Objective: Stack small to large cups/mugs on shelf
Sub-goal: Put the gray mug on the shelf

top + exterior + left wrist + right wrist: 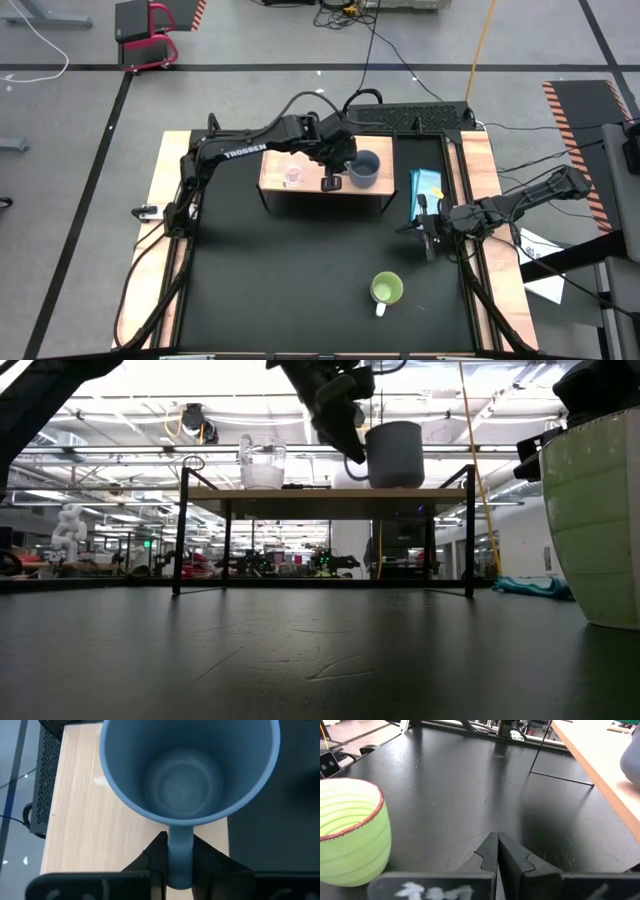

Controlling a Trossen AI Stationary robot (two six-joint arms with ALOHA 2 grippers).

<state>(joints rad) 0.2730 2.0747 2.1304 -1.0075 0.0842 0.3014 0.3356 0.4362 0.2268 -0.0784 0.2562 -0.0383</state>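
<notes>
The low light-wood shelf (300, 192) stands at the table's far middle. On its left part sits a small clear glass cup (293, 176), also in the low view (262, 463). The grey-blue mug (365, 168) stands upright on the shelf's right part, handle toward the left arm. My left gripper (338, 178) is shut on that handle. A lime-green mug (386, 290) with a white handle rests on the black table near the front right. My right gripper (497, 845) hovers shut near the table's right edge, touching nothing. My left gripper pinches the grey-blue mug's handle (179, 847) between its two fingers (152, 857), one on each side. The fingers slant down from the table's left side. The mug (395, 455) is upright, and its base appears to be on the shelf top (320, 493).
A teal packet (427, 190) lies on the table right of the shelf. A black grille box (410, 118) sits behind the shelf. Light-wood strips (490, 200) border the table's sides, and papers (540, 265) lie beyond the right one.
</notes>
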